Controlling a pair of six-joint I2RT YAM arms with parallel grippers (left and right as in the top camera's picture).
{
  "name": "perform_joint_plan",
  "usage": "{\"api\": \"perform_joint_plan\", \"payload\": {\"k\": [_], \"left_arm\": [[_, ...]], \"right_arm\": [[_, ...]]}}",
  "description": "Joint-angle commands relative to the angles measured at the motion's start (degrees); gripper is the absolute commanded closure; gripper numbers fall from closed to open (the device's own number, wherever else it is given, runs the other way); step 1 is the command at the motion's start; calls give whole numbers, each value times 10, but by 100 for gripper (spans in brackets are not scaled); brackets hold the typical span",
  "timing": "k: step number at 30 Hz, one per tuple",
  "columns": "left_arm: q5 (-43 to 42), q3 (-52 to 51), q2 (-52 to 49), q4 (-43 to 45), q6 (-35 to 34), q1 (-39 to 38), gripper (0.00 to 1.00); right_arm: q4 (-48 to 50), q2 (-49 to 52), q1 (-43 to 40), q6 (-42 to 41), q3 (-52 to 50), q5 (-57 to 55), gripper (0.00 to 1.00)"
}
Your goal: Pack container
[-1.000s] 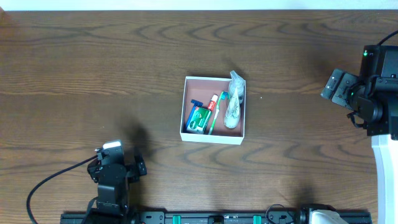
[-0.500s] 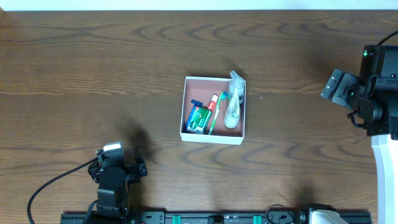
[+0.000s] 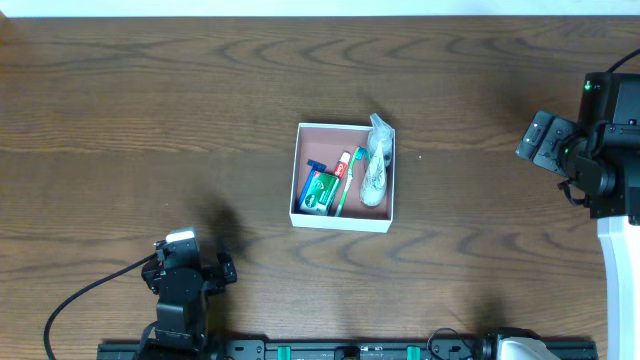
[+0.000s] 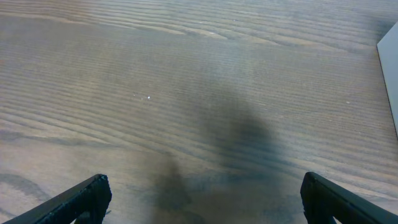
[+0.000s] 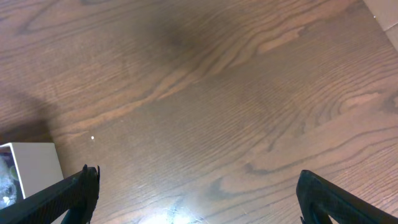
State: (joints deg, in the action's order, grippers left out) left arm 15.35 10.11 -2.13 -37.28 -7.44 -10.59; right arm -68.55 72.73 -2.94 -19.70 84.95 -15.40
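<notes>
The container point(image 3: 343, 221), a shallow square box with white walls and a pinkish-brown inside, sits at the table's middle. It holds a green packet point(image 3: 319, 193), a green toothbrush point(image 3: 347, 183), a red-and-white tube point(image 3: 345, 165), a blue razor point(image 3: 314, 166) and a clear plastic bag point(image 3: 375, 165) that leans over its far right corner. My left gripper point(image 4: 202, 196) is open and empty near the table's front left, over bare wood. My right gripper point(image 5: 198, 190) is open and empty at the far right. A corner of the container shows in the right wrist view point(image 5: 34, 162) and an edge in the left wrist view point(image 4: 390, 68).
The table point(image 3: 150, 120) is dark brown wood. A black rail point(image 3: 350, 349) runs along the front edge. A black cable point(image 3: 75, 300) loops from the left arm's base at front left. The right arm's white link shows at the right edge.
My left arm drew back slightly toward the front edge between one second ago and half a second ago. Nothing else has moved.
</notes>
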Motion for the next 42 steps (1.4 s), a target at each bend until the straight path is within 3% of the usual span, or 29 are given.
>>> {"api": "perform_joint_plan", "payload": {"k": [1,10,13,17,25,30,42], "left_arm": [[2,-7,4,-2,3,3,2],[2,-7,4,-2,3,3,2],[2,-7,4,-2,3,3,2],[2,-7,4,-2,3,3,2],[2,-7,4,-2,3,3,2],[2,-7,4,-2,3,3,2],[2,-7,4,-2,3,3,2]], "right_arm": [[-1,0,-4,5,1,-4,1],[-1,-6,-4,5,1,-5,1],[-17,-40,-3,20,-2,-13,1],[31,-115,0,33,-37,-6,1],[176,-339,4,52,-309,20,1],[214,-464,4,52,-474,53,1],[256,-639,4,51,-699,67,1]]}}
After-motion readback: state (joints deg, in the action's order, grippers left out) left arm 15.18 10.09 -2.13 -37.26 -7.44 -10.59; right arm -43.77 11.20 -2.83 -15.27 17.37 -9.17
